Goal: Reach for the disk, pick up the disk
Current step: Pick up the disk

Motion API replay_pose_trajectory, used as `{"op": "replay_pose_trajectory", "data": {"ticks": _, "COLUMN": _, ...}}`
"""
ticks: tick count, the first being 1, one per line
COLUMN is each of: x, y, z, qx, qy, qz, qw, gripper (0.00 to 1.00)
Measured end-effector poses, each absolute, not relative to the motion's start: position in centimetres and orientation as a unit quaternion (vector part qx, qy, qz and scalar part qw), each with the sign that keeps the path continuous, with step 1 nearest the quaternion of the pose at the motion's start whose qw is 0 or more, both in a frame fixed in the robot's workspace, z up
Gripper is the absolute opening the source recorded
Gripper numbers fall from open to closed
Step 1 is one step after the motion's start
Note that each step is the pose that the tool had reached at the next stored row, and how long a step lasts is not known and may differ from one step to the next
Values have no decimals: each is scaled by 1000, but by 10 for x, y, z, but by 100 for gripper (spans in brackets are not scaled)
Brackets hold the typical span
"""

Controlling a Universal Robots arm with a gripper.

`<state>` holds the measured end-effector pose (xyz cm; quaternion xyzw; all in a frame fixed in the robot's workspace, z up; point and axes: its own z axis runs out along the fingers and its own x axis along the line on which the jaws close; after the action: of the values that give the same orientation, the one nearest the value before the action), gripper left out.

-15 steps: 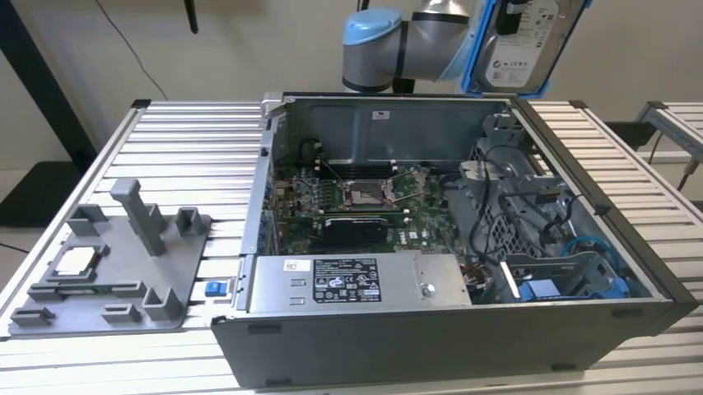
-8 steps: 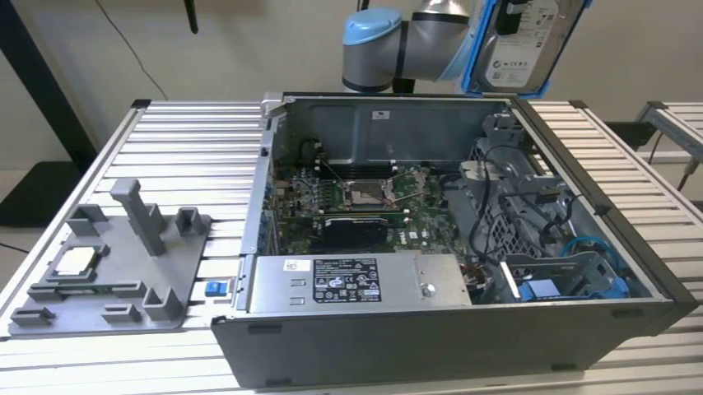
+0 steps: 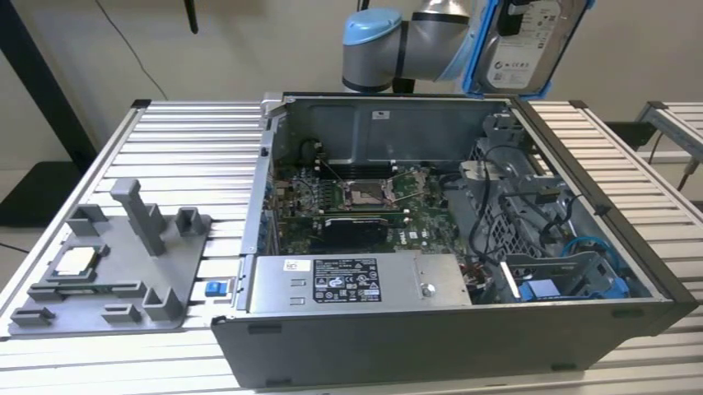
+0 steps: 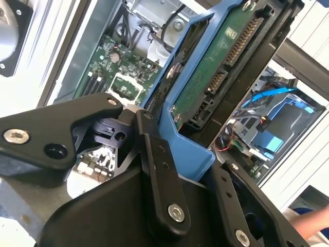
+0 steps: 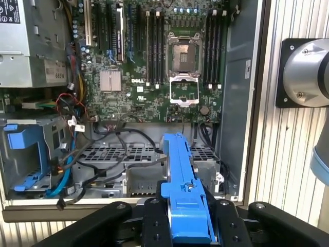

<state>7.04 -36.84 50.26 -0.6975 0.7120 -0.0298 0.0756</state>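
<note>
Blue bracket and all, the disk (image 3: 525, 45) hangs lifted clear above the open computer case (image 3: 439, 329), at one o'clock from the motherboard (image 3: 351, 206) in the exterior view. Your gripper (image 5: 187, 224) pinches it edge-on, black fingers (image 4: 159, 170) pressed against the blue frame in both wrist views. You have one disk, one gripper, one case.

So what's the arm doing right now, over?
Gripper shut on the disk. Disk lifted above the open computer case. Nothing in the way.
</note>
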Motion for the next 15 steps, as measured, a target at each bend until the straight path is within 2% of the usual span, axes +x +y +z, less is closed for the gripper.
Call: {"op": "replay_pose_trajectory", "data": {"ticks": 15, "x": 71, "y": -384, "z": 503, "qx": -697, "qy": 712, "qz": -29, "qw": 75, "gripper": 0}}
